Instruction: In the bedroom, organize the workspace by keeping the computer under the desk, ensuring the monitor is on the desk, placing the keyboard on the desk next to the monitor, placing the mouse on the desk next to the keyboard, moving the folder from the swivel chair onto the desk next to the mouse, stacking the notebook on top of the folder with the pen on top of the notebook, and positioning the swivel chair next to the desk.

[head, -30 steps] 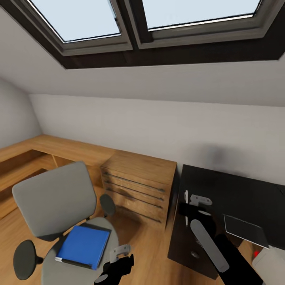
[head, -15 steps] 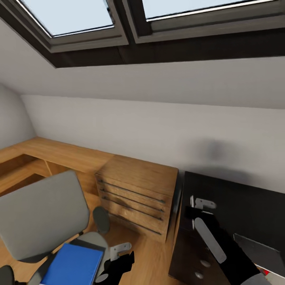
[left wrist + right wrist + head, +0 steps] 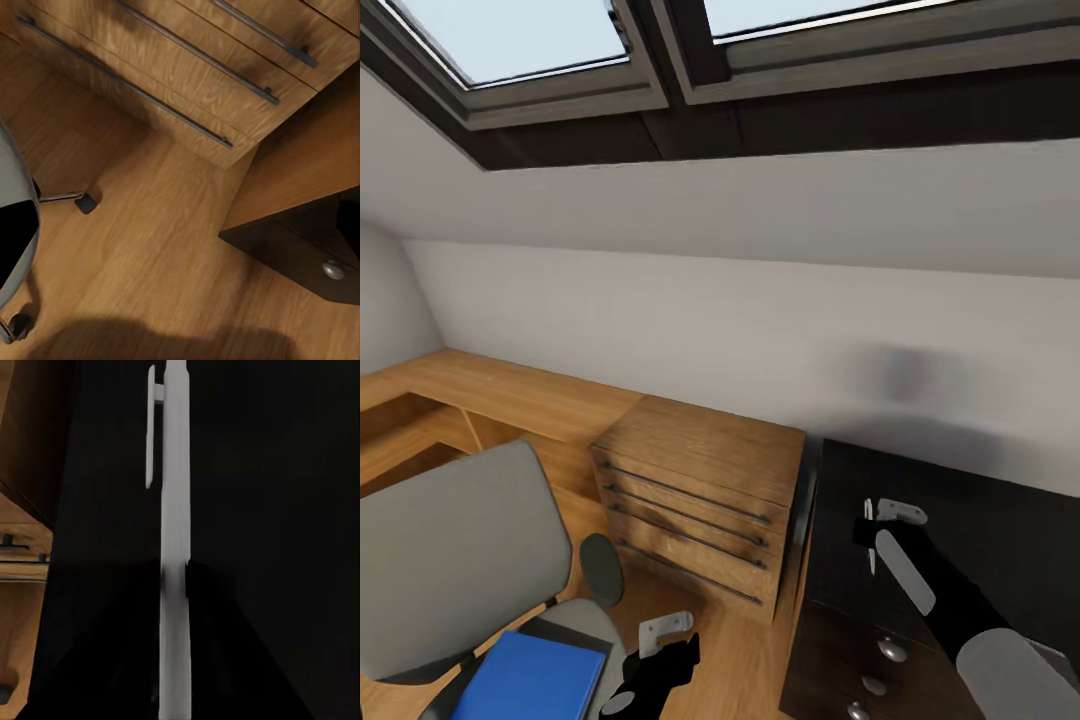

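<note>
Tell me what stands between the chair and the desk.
In the head view, a wooden drawer chest stands between the chair and the desk, with wood floor in front of it.

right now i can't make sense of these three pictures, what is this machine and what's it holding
A simulated wheeled robot with two arms. The big picture is from its head camera: a grey chair with a blue folder on its seat, a wooden drawer chest and a black desk. The left gripper hangs open and empty near the chair. The other two pictures are from wrist cameras: the left looks at the floor, the right shows a white pen pinched in the right gripper over the desk.
</note>
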You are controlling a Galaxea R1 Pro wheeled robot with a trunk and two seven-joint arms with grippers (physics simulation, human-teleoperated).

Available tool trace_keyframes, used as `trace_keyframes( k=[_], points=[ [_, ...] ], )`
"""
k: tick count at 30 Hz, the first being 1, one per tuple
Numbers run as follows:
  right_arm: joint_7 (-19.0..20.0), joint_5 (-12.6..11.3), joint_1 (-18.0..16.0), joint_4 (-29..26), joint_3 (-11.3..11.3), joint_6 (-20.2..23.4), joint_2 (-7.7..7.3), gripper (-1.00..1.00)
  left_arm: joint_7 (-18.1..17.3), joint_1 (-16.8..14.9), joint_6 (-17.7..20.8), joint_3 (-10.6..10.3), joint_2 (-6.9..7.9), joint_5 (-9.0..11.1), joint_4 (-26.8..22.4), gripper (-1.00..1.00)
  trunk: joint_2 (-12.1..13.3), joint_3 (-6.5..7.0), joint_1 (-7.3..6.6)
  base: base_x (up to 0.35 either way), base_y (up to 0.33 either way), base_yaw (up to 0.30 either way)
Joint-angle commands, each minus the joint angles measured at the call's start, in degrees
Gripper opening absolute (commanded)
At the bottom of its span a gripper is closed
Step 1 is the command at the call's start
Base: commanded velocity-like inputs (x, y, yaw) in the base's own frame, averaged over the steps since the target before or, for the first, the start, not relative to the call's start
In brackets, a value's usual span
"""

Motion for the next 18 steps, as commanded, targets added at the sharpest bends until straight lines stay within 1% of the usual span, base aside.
trace_keyframes(
  k=[1,3,4,5,7,9,10,11,12,14,15,18],
  points=[
    [0.09,-0.16,-0.54,1.07,0.27,-0.49,-0.10,-1.00,0.40,-0.07,0.21,-0.14,0.04,0.17,-0.12,1.00,-0.10,-0.11,0.02,0.002,-0.002,0.000],
    [3.33,2.07,-2.30,6.21,0.23,-3.47,-0.16,-1.00,0.32,-0.04,0.21,-0.22,0.02,0.19,-0.24,1.00,-0.10,-0.11,0.02,0.001,-0.001,0.000],
    [5.32,3.27,-3.72,10.49,0.22,-6.07,-0.18,-1.00,0.29,-0.05,0.21,-0.28,-0.01,0.22,-0.37,1.00,-0.10,-0.11,0.02,0.000,0.000,0.000],
    [9.48,5.03,-7.78,21.99,0.31,-12.18,-0.05,-1.00,0.27,-0.04,0.21,-0.39,-0.03,0.25,-0.48,1.00,-0.10,-0.11,0.02,0.000,0.000,0.000],
    [11.27,5.45,-9.72,26.81,0.35,-14.41,0.04,-1.00,0.24,-0.06,0.23,-0.42,-0.04,0.26,-0.54,1.00,-0.10,-0.11,0.02,0.000,0.000,0.000],
    [12.20,5.57,-10.58,29.26,0.37,-15.45,0.06,-1.00,0.24,-0.03,0.35,-0.44,0.01,0.54,-3.08,1.00,-0.10,-0.11,0.02,0.000,0.000,0.000],
    [12.34,5.59,-10.70,29.61,0.37,-15.58,0.06,-1.00,0.25,-0.01,0.38,-0.44,0.01,0.59,-3.81,1.00,-0.50,-0.29,0.24,0.000,0.000,0.000],
    [12.64,5.56,-10.93,30.30,0.38,-15.81,0.13,-1.00,0.35,0.28,0.42,-0.44,0.03,0.69,-5.80,1.00,-0.90,-0.47,0.46,0.000,0.000,0.000],
    [12.80,5.42,-11.05,30.69,0.38,-15.81,0.19,-1.00,0.93,1.09,0.45,-0.44,0.04,0.73,-7.41,1.00,-1.30,-0.65,0.68,0.000,0.000,0.000],
    [12.86,5.24,-11.11,30.89,0.38,-15.57,0.22,-1.00,2.33,1.72,0.46,-0.44,0.04,0.76,-8.63,1.00,-2.11,-1.00,1.12,0.000,0.000,0.000],
    [12.86,4.82,-11.16,31.17,0.32,-14.57,0.24,-1.00,4.69,2.25,0.50,-0.54,0.05,0.78,-10.06,1.00,-2.51,-1.18,1.34,0.000,0.000,0.000],
    [12.83,3.92,-11.17,32.02,0.25,-13.67,0.36,-1.00,5.32,2.37,0.50,-0.71,0.05,0.78,-10.44,1.00,-3.71,-1.72,2.00,0.000,0.000,0.000]
  ],
)
